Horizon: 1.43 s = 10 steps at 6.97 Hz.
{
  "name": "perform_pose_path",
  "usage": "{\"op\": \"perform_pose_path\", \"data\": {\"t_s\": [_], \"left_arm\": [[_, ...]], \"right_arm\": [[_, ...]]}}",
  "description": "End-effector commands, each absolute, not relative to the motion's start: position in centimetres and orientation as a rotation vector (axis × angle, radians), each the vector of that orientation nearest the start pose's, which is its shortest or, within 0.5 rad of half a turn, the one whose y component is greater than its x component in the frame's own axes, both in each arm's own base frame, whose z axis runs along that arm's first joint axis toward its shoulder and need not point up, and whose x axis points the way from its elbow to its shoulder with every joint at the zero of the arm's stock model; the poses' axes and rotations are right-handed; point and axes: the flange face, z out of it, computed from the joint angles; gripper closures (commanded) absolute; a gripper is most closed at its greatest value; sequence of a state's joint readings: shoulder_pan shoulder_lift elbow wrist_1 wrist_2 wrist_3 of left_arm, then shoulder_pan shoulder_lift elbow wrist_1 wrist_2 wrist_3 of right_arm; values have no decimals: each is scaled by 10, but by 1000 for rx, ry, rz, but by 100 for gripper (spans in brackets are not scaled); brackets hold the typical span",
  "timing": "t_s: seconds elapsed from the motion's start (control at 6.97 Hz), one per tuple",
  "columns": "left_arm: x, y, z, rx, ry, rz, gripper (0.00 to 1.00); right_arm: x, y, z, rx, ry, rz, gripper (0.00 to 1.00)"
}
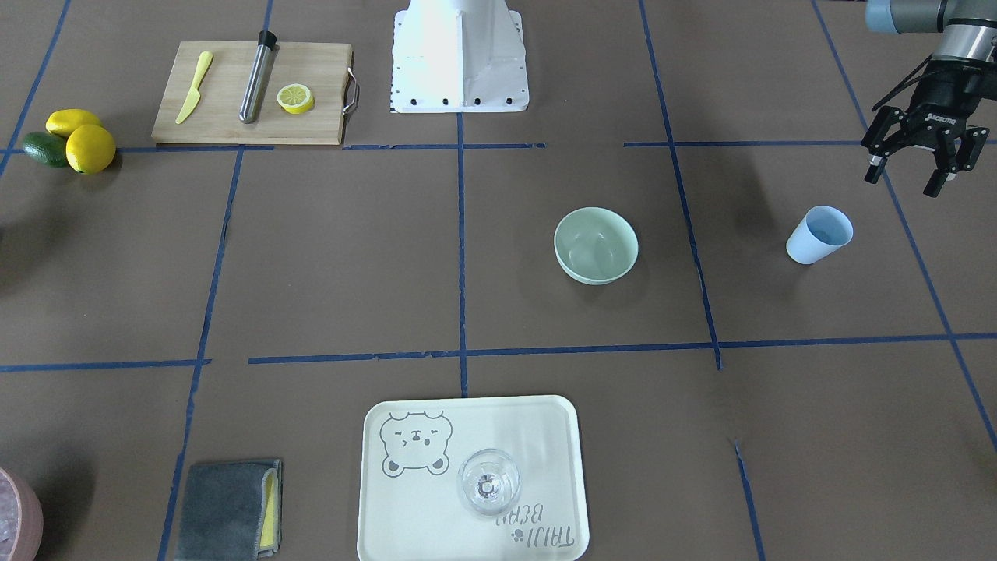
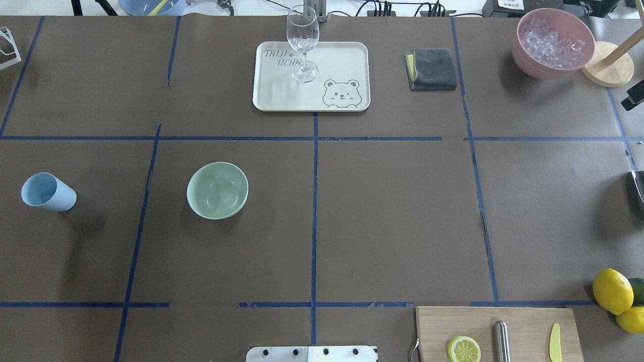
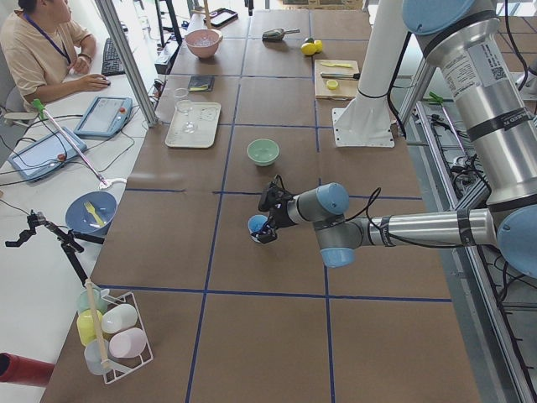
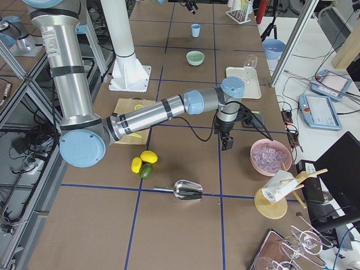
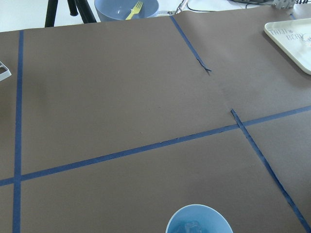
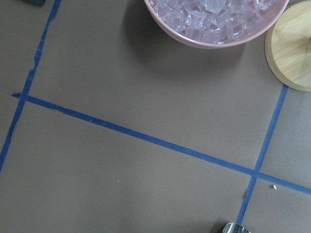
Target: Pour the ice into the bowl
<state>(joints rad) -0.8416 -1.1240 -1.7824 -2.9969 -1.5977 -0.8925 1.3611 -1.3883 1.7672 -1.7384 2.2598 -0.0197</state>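
Observation:
The mint-green bowl (image 1: 596,245) (image 2: 217,190) stands empty left of the table's middle. To its left is a light blue cup (image 2: 49,192) (image 1: 818,234). The left wrist view looks down into this cup (image 5: 199,221) and shows the ice (image 5: 193,226) at its bottom. My left gripper (image 1: 905,179) hangs open above the table, just behind the cup on the robot's side, with nothing between its fingers. My right gripper (image 4: 227,142) hovers high near the pink bowl (image 4: 271,156). I cannot tell whether it is open or shut.
The pink bowl (image 2: 553,42) full of ice stands far right by a wooden disc (image 2: 608,64). A tray (image 2: 261,75) carries a wine glass (image 2: 302,45), with a grey cloth (image 2: 431,69) beside it. Near the robot are a cutting board (image 2: 523,322), lemons (image 2: 612,290) and a metal scoop (image 4: 188,190). A person (image 3: 42,50) sits beyond the table.

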Motion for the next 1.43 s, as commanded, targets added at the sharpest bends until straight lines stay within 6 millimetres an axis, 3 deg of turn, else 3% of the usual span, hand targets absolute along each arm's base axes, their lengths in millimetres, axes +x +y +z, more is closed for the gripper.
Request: {"op": "perform_pose_path", "data": {"t_s": [0.0, 0.72, 1.29], "left_arm": [[154, -322, 583, 860, 834, -196, 0], [234, -276, 596, 850, 811, -250, 0], [256, -264, 622, 816, 733, -278, 0]], "right_arm": [[-46, -557, 491, 136, -703, -289, 0], [-47, -558, 493, 129, -700, -282, 0], [-47, -558, 494, 128, -700, -281, 0]]}}
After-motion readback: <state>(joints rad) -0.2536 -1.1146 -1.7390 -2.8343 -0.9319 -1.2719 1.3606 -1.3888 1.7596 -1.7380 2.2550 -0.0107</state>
